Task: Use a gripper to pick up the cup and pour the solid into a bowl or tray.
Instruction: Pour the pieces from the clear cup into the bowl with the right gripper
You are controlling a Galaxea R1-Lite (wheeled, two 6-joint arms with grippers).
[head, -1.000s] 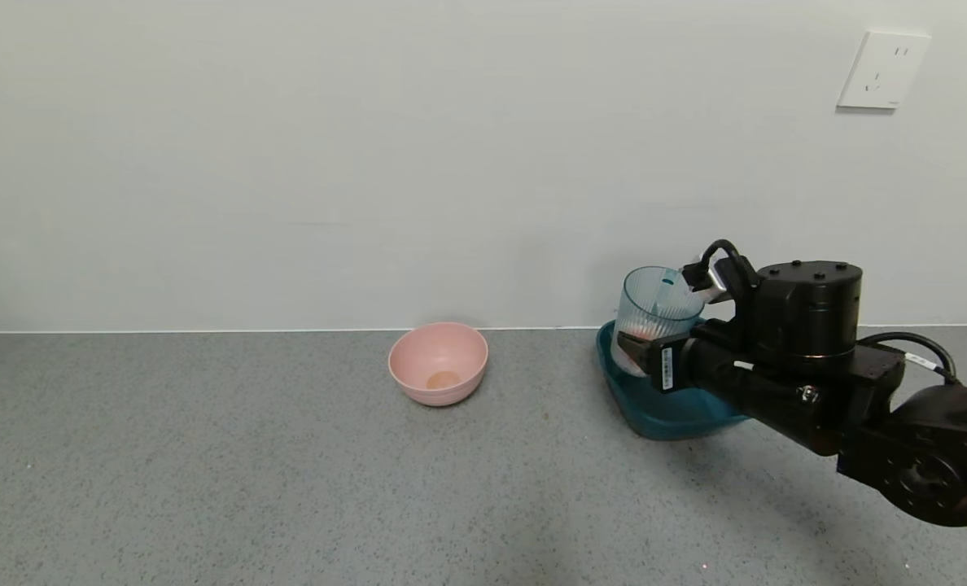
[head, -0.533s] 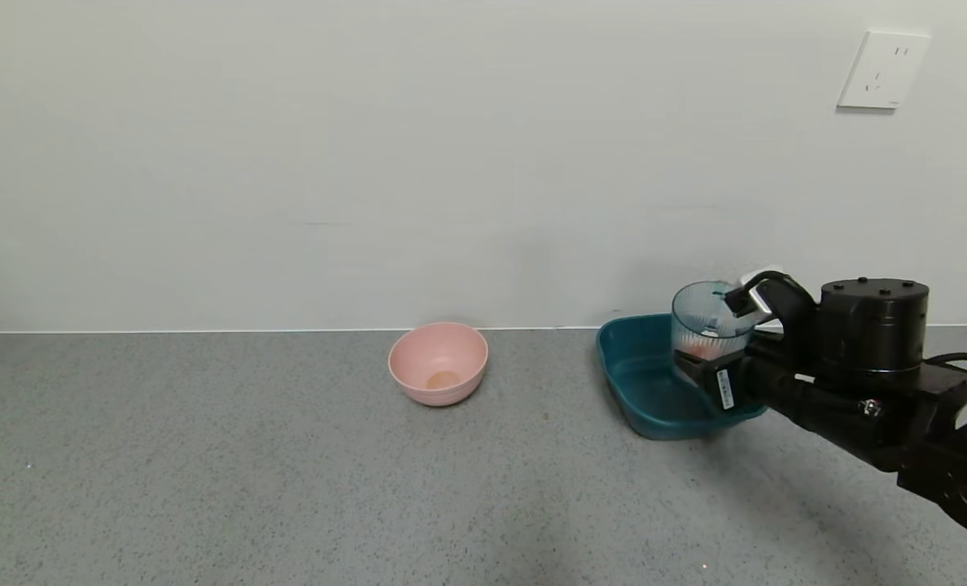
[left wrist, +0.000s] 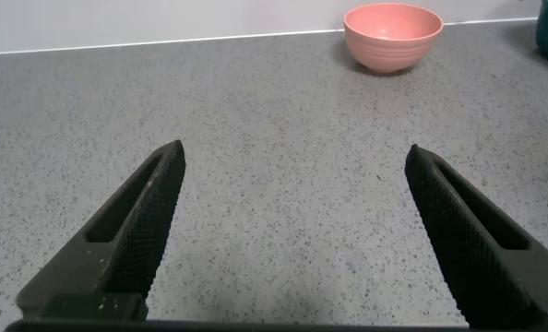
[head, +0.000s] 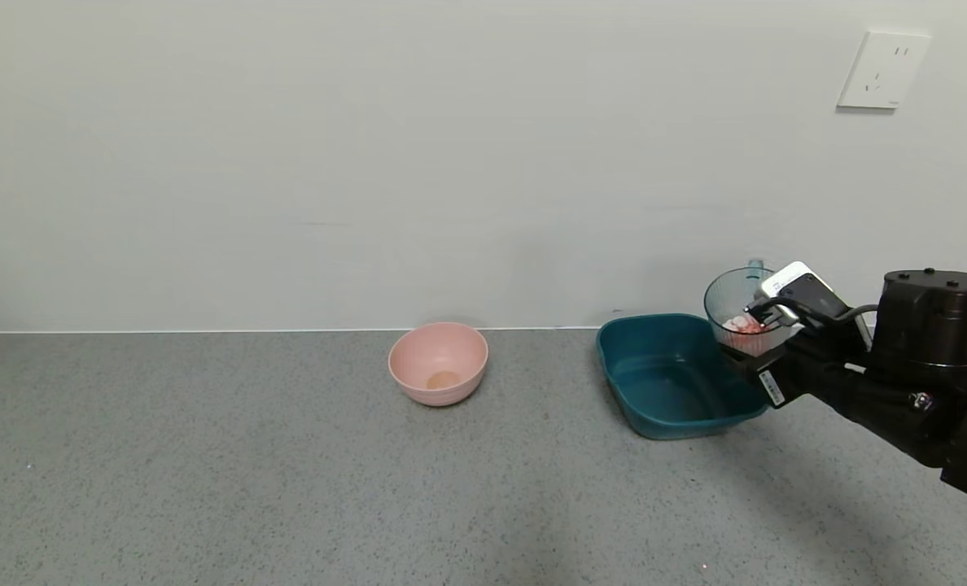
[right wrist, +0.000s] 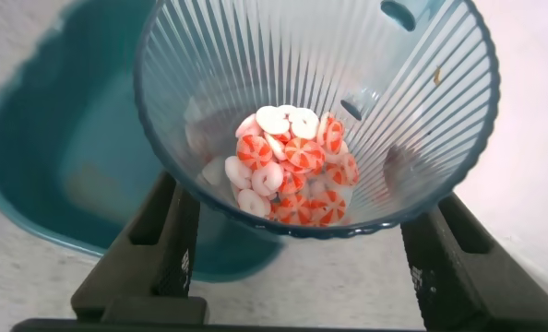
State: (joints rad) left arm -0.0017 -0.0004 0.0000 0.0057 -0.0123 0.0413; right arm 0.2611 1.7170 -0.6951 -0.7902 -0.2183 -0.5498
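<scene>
The right gripper (head: pixel 750 352) is clamped around the cup (head: pixel 738 319), lifted at the teal basin's (head: pixel 669 411) right edge. The solid (right wrist: pixel 291 166) sits inside the cup, unpoured. The left gripper (left wrist: pixel 292 235) hangs open, idle.

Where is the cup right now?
In the head view, the cup is far right, held by the right gripper just past the teal basin's right rim.

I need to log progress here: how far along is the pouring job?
Done: the right gripper has picked up the cup and holds it at the right end of the teal basin. In hand: the cup is roughly upright, with the pink-and-white pieces inside. Left: tipping them into the basin, which looks empty. The left gripper is idle and open above the counter.
</scene>
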